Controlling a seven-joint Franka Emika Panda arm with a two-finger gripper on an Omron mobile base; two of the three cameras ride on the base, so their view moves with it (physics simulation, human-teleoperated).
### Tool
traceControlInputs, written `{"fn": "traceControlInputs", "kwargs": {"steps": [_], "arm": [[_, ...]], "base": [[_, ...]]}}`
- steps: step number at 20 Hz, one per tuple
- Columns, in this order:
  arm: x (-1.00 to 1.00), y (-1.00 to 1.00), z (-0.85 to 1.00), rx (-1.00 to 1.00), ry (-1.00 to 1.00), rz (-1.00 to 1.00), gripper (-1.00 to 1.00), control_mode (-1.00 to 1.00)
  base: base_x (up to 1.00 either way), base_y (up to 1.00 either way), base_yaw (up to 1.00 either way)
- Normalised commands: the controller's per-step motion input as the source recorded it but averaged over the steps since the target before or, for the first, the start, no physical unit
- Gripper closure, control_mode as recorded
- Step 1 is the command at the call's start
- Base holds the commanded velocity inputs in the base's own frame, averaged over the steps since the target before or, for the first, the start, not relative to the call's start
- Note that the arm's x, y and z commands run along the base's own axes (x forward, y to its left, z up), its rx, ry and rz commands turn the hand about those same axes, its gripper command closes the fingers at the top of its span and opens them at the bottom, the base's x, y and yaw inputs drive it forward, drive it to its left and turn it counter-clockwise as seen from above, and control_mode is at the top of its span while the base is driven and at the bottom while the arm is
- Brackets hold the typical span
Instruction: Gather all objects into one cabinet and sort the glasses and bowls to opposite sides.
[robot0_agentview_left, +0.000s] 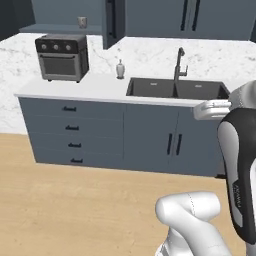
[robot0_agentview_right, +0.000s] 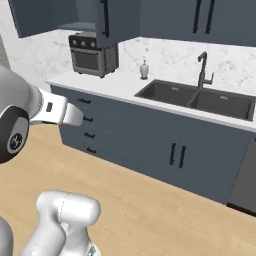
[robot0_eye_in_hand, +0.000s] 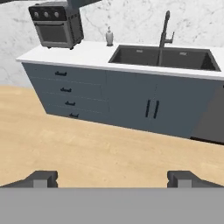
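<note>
The cabinet (robot0_agentview_left: 60, 20) hangs above the counter's left end, with its door (robot0_agentview_left: 113, 22) swung open edge-on to me; it also appears in the right base view as the cabinet (robot0_agentview_right: 80, 20). One of the glasses, a small grey-brown mug (robot0_agentview_left: 82, 21), stands on its lower shelf. The bowls are out of view. My gripper (robot0_eye_in_hand: 113, 179) is open, its two fingertips (robot0_eye_in_hand: 42, 178) far apart with nothing between them. It hovers over the wooden floor, well back from the counter, facing the sink units.
A toaster oven (robot0_agentview_left: 62, 57) sits on the white counter (robot0_agentview_left: 100, 87) under the cabinet. A soap dispenser (robot0_agentview_left: 120, 69) stands beside the double sink (robot0_agentview_left: 175, 89) and its faucet (robot0_agentview_left: 180, 64). Slate-blue base units (robot0_eye_in_hand: 127, 105) stand below, with wide wooden floor (robot0_eye_in_hand: 87, 153) in front.
</note>
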Motion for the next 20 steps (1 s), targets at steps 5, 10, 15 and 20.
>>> {"fn": "traceControlInputs", "kwargs": {"steps": [5,10,15,20], "arm": [[0.00,0.00,0.00,0.00,0.00,0.00,-1.00,1.00],[0.00,0.00,0.00,0.00,0.00,0.00,-1.00,1.00],[0.00,0.00,0.00,0.00,0.00,0.00,-1.00,1.00],[0.00,0.00,0.00,0.00,0.00,0.00,-1.00,1.00]], "base": [[0.31,0.69,-0.02],[0.28,0.72,-0.14],[0.33,0.77,-0.24],[0.36,0.80,-0.25]]}}
